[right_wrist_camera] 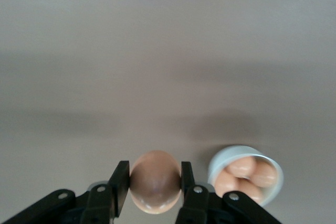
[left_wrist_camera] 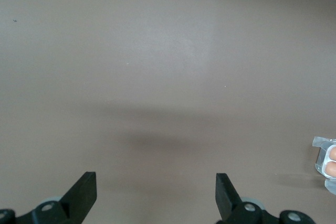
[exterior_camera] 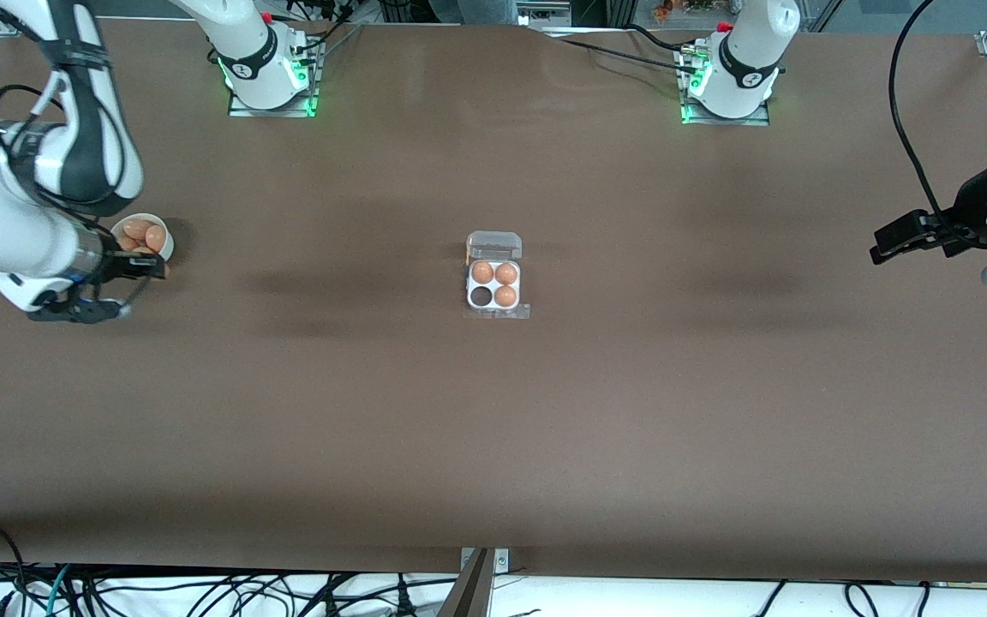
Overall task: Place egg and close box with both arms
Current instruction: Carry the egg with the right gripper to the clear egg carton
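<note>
The box (exterior_camera: 493, 284) lies open at the table's middle, its clear lid (exterior_camera: 493, 246) folded back toward the robots' bases. Three cells hold orange-tan eggs (exterior_camera: 505, 274) and one cell (exterior_camera: 481, 296) is empty. My right gripper (right_wrist_camera: 155, 176) is shut on one egg (right_wrist_camera: 155, 188) and holds it above the table just beside the white bowl (right_wrist_camera: 221, 159). It shows in the front view (exterior_camera: 147, 267) at the bowl's (exterior_camera: 164, 242) near side. My left gripper (left_wrist_camera: 156, 192) is open and empty, waiting high over the left arm's end of the table (exterior_camera: 888, 244). The box's edge (left_wrist_camera: 326, 160) shows in its view.
The round white bowl holds several more eggs (exterior_camera: 139, 230) at the right arm's end of the table. The brown table top (exterior_camera: 493, 446) stretches bare around the box. Cables hang along the edge nearest the front camera.
</note>
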Available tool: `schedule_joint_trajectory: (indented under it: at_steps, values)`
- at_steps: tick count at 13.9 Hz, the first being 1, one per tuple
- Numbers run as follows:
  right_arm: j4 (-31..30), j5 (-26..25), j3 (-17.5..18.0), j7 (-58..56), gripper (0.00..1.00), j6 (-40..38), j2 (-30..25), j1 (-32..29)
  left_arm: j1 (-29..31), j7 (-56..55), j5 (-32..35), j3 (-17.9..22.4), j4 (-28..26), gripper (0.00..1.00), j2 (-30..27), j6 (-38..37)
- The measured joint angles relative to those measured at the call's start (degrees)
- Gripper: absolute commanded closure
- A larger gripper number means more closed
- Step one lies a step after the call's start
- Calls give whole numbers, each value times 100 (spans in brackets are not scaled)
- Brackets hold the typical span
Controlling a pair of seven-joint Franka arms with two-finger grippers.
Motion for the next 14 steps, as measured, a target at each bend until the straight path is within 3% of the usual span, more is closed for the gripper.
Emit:
schedule_joint_trajectory:
  at_steps: [9, 14]
  values:
    - [1828, 1446, 40, 2328, 84, -213, 1561, 2144, -1, 0, 0, -1, 0, 0, 14, 0]
    - [2802, 1685, 42, 3790, 84, -206, 2482, 3027, 1, 67, 0, -1, 0, 0, 15, 0]
